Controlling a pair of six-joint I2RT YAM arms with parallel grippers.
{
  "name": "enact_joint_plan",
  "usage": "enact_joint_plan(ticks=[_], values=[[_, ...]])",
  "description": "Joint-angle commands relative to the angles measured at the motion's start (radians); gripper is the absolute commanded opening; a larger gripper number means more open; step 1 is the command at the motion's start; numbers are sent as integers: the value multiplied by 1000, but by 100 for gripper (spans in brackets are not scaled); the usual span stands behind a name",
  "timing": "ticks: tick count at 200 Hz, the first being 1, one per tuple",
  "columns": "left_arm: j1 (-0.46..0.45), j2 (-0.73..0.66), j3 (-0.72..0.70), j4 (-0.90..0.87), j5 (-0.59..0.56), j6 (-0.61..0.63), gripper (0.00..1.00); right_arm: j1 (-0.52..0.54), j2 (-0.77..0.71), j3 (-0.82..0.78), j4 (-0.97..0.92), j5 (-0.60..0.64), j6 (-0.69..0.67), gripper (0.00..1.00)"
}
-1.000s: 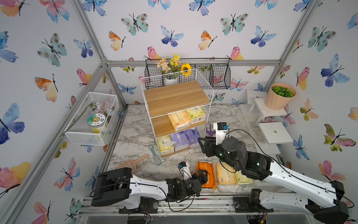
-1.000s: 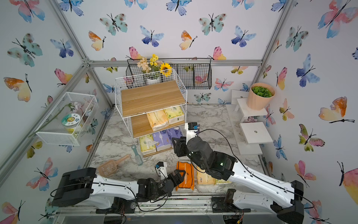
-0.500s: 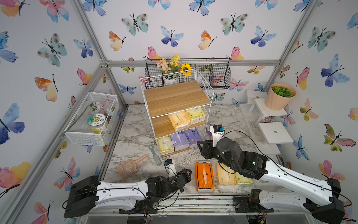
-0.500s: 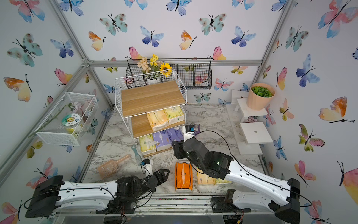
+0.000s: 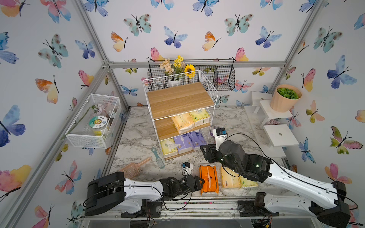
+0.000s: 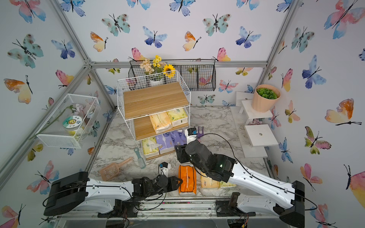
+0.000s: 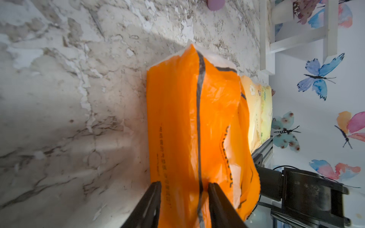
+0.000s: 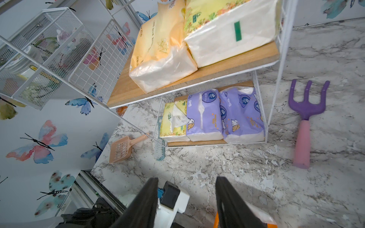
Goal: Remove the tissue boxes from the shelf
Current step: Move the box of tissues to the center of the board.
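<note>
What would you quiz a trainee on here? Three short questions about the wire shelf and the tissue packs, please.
1. How many soft plastic-wrapped tissue packs sit on the white wire shelf with wooden boards?
2. True or false: the shelf's top board holds a pack.
3. The left gripper is at a pack lying on the marble table. Its colour? A. purple B. bright orange C. pale green

Key: 1. Five: two on the middle board, three on the bottom. 2. False: it is bare. 3. B, the bright orange tissue pack.
</note>
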Motion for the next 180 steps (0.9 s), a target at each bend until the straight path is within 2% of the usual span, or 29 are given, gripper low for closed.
enact_joint_plan(ticks=[1, 53, 84, 105, 126, 140, 156, 180], values=[[10, 44, 33, 52, 33, 21, 36, 5, -19, -3, -25, -6, 7, 51], [19, 159, 120, 94, 23, 33, 25, 5, -31, -5, -32, 4, 4, 51], [23, 231, 187, 102, 38, 46, 24, 5, -44, -14, -36, 13, 5, 51], [35, 285, 224, 117, 103, 26, 24, 6, -49, -17, -38, 13, 7, 51], [33, 323, 228, 174, 105, -19, 22, 5, -48, -15, -37, 11, 7, 52], [32, 331, 224, 197, 86, -41, 23, 6, -48, -12, -33, 9, 5, 52], [30, 320, 221, 197, 52, -53, 28, 5, -45, -7, -9, -4, 1, 52], [23, 243, 192, 151, -40, -53, 32, 5, -11, 30, 19, -19, -23, 52]])
